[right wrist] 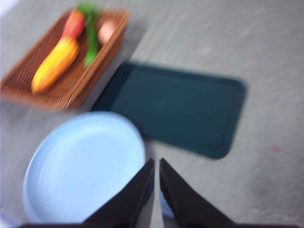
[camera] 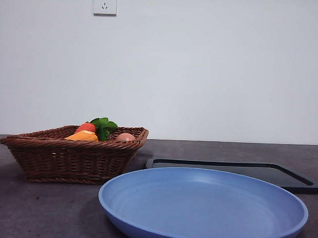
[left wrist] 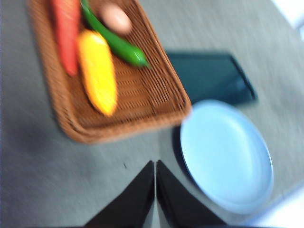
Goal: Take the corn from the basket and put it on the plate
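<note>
The corn (left wrist: 97,71) lies in the basket (left wrist: 156,102) beside the carrot (left wrist: 66,33), waiting to be picked. The plate (camera: 203,204) sits bare nearby, ready for it. The left gripper (left wrist: 155,164) and right gripper (right wrist: 156,161) hang above the desk, both pressed together, holding nothing.

Carrot (left wrist: 66,33), green pepper (left wrist: 116,42), egg (left wrist: 115,18), black tray (camera: 235,173).

Wicker basket (camera: 74,158) with corn (camera: 82,136) at left, blue plate (camera: 203,206) in front, black tray (camera: 235,173) behind.
</note>
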